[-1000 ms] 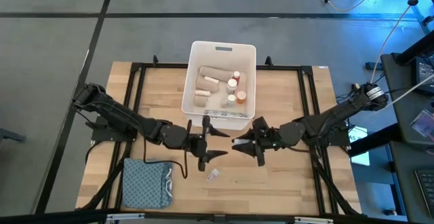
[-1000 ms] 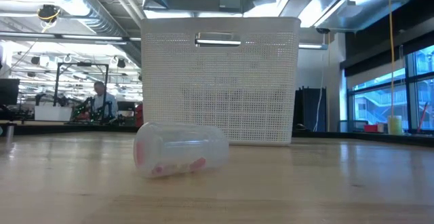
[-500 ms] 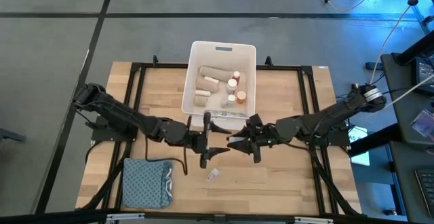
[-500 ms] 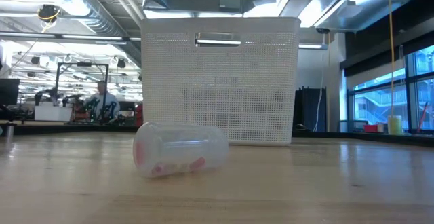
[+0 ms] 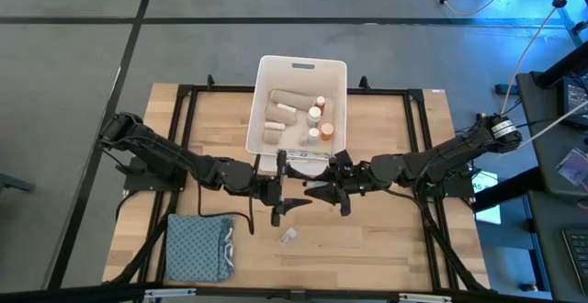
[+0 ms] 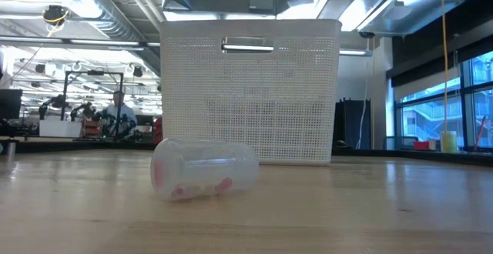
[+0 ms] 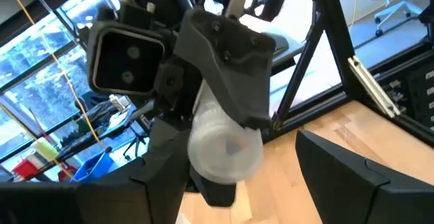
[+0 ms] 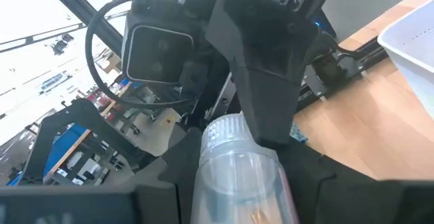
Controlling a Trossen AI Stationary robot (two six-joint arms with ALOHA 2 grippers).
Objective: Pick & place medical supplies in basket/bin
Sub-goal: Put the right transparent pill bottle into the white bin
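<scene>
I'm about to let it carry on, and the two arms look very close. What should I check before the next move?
1. Vial gripped by the right gripper: ok, it sits between the fingers.
2. Left gripper free of that vial: cannot tell; it is open, but one finger is right beside it.
3. Gap between the grippers: not ok, they nearly touch just in front of the bin.
4. Room in the bin: ok, bare floor shows between the items.
5. Second vial: ok, it lies on the table, apart from both grippers.
</scene>
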